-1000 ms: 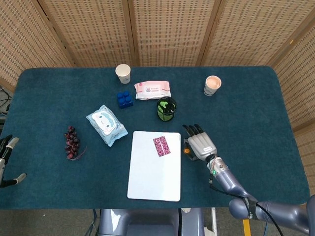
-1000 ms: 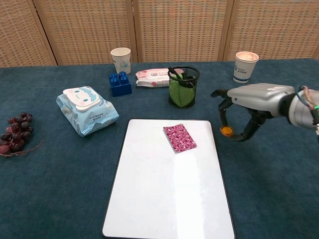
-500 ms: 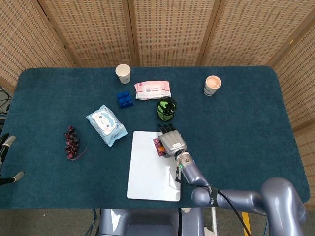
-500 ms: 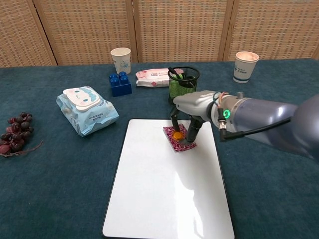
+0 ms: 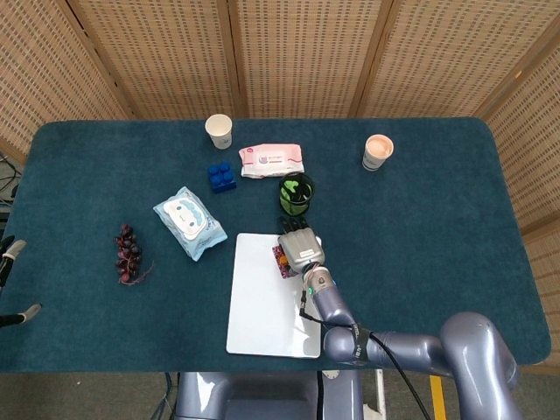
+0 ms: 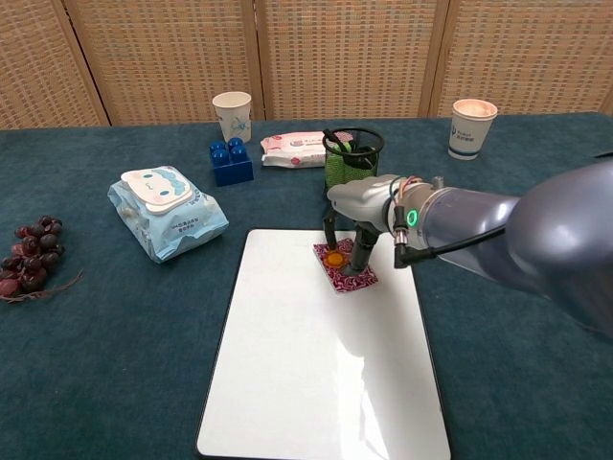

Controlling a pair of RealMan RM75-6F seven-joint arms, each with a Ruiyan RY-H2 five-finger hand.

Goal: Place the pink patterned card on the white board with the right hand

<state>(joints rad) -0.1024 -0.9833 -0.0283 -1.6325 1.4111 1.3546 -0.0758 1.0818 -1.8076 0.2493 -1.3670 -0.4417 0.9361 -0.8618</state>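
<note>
The pink patterned card (image 6: 349, 272) (image 5: 279, 260) lies flat on the upper right part of the white board (image 6: 316, 364) (image 5: 267, 302). My right hand (image 6: 356, 206) (image 5: 300, 246) arches over the card from the front right, palm down. Its fingertips (image 6: 360, 255) and thumb tip touch the card's top face, a small round orange object between them; the fingers stand apart and nothing is lifted. In the head view the hand hides most of the card. My left hand (image 5: 9, 262) shows only at the far left edge of the head view, fingers spread and holding nothing.
A black mesh pen cup (image 6: 351, 168) stands just behind my right hand. Further back are a blue block (image 6: 232, 162), a pink wipes pack (image 6: 295, 149) and two paper cups (image 6: 233, 115) (image 6: 472, 126). A blue wipes pack (image 6: 166, 212) and grapes (image 6: 29, 257) lie left.
My right hand swept left from the bare cloth right of the board onto the card, then settled slightly further left over it. The card has not shifted.
</note>
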